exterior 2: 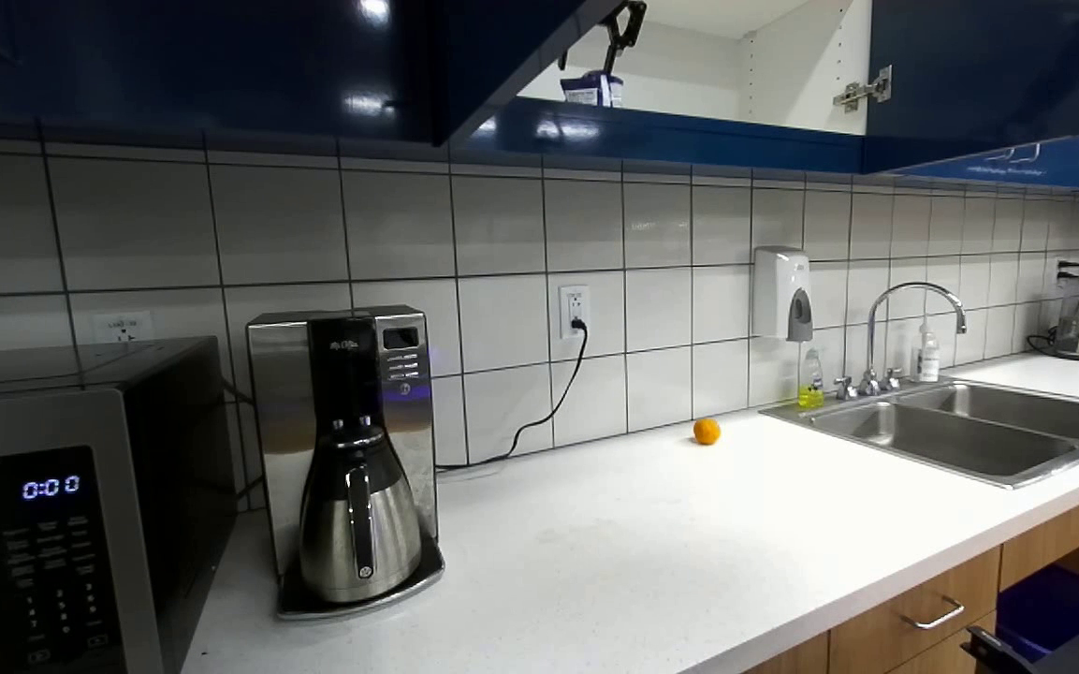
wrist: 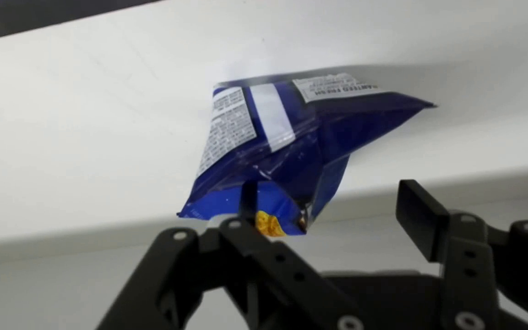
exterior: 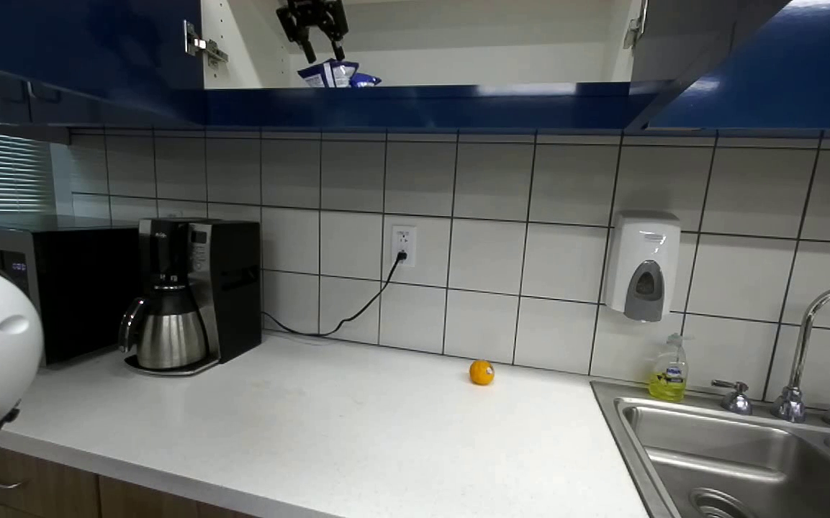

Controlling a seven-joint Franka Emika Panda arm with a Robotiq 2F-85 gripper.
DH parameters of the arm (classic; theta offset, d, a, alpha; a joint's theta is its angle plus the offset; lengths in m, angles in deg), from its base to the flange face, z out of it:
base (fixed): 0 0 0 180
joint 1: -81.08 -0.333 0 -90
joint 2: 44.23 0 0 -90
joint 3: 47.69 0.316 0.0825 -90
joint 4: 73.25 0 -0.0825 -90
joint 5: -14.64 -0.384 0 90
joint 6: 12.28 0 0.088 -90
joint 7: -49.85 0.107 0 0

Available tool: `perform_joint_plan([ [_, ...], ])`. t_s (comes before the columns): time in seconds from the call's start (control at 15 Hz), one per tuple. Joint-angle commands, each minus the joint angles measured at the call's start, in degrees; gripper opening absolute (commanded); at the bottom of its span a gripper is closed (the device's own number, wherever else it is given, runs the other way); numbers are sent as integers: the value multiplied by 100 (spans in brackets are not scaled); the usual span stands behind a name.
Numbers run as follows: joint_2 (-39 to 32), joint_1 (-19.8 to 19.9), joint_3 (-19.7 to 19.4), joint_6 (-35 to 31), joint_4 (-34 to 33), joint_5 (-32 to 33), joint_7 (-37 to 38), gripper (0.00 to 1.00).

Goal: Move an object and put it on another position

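Observation:
A crumpled dark blue snack bag (wrist: 291, 137) with white label patches and a small yellow picture lies on the white cabinet shelf. It shows in both exterior views (exterior: 330, 74) (exterior 2: 592, 90), inside the open cabinet near its front edge. My gripper (wrist: 330, 190) is open, with a wide gap between its fingers. In both exterior views the gripper (exterior: 325, 57) (exterior 2: 586, 65) hangs just above the bag, fingers pointing down. In the wrist view the left finger overlaps the bag's lower part and the right finger is to the side of it. Whether a finger touches the bag I cannot tell.
The cabinet's blue front edge (exterior: 415, 106) and open doors (exterior: 76, 57) border the shelf. Below, an orange (exterior: 481, 372) sits on the white counter (exterior: 357, 432). A coffee maker (exterior 2: 342, 459), a microwave (exterior 2: 80, 505), a soap dispenser (exterior: 645, 266) and a sink (exterior: 710, 439) stand around it.

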Motion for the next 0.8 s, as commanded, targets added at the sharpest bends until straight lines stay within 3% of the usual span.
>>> perform_joint_plan([
  [0.0, 225, -67, 20, 149, 66, 43, 180, 100],
  [0.4, 750, -102, 0, 67, 477, -29, 282, 100],
  [0.73, 1778, -88, -26, -30, 1621, -287, 456, 100],
])
